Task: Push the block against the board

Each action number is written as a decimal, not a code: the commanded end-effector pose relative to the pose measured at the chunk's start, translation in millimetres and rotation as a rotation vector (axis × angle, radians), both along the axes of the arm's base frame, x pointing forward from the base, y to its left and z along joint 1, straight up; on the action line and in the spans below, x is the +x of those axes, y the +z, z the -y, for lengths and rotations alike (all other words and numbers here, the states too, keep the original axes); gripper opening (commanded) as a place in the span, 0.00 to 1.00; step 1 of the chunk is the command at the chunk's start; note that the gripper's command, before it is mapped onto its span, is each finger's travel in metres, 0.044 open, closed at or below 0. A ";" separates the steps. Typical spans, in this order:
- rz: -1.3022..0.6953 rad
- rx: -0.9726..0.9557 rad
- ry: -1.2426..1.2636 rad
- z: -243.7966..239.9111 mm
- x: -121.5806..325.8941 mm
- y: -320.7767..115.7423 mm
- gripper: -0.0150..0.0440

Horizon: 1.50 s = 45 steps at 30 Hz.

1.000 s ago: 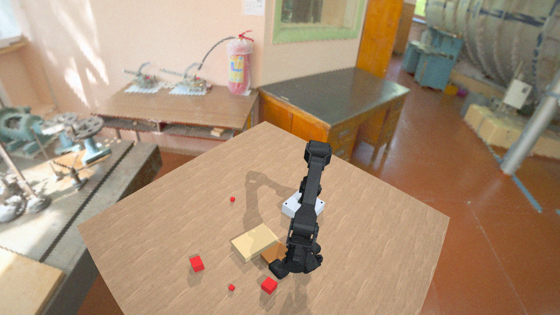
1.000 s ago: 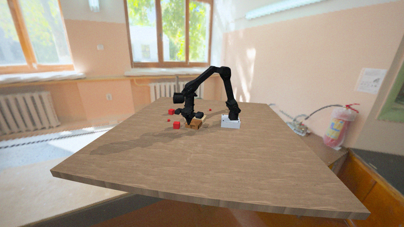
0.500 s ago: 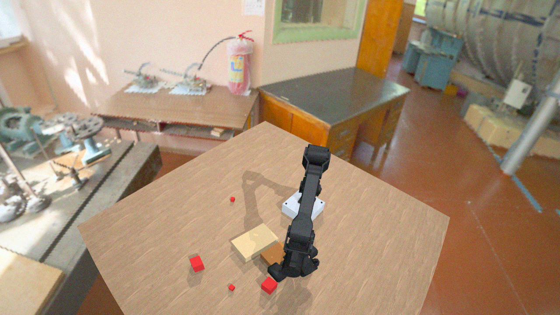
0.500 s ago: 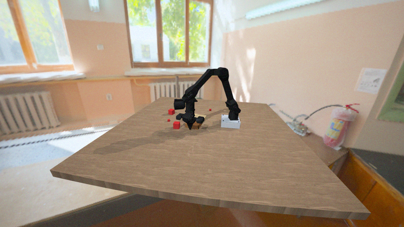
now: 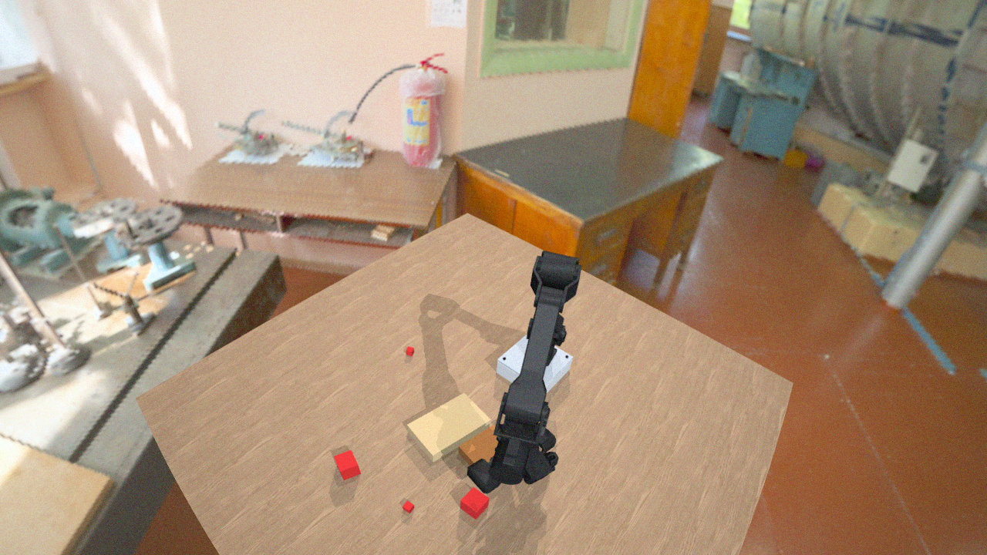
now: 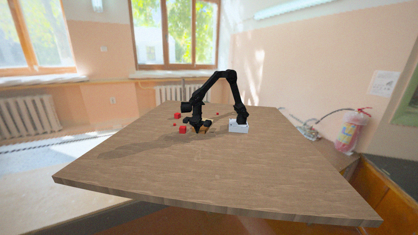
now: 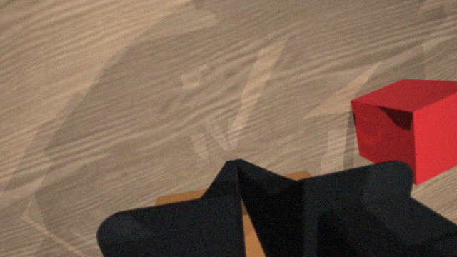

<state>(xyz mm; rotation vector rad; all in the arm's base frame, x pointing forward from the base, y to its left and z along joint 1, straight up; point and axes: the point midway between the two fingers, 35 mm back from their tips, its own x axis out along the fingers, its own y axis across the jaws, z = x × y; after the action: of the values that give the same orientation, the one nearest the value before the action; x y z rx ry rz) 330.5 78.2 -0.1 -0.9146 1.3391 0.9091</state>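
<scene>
The pale yellow board [image 5: 448, 425] [image 6: 210, 120] lies flat on the table in the top view. The orange-brown block [image 5: 472, 449] [image 6: 203, 131] [image 7: 254, 247] lies flat along its lower right side, with little or no visible gap. The arm hides the block's right part, so I cannot tell whether an edge is even with the board's. My gripper [image 6: 197, 132] [image 7: 234, 167] is shut and empty, fingers pointing down. In the exterior view its tips are in front of the block, low near the table. In the wrist view the fingers cover much of the block; contact is unclear.
A larger red cube [image 5: 474, 502] [image 6: 182, 129] [image 7: 435, 132] stands close beside the gripper. Another larger red cube [image 5: 347, 464] [image 6: 177, 115] stands farther off. Two tiny red cubes [image 5: 408, 506] [image 5: 409, 351] also lie on the table. The white arm base [image 6: 238, 128] stands to the right.
</scene>
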 end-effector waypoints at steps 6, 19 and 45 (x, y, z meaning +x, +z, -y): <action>0.001 -0.004 0.002 8.8 -2.4 -0.1 0.25; 0.001 -0.005 0.002 18.7 -6.0 -0.3 0.25; 0.002 -0.003 0.002 -11.6 7.9 0.7 0.25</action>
<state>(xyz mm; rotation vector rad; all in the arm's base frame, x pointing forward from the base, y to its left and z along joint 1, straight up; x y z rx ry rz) 335.8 84.9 0.1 -0.9166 1.3363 0.9135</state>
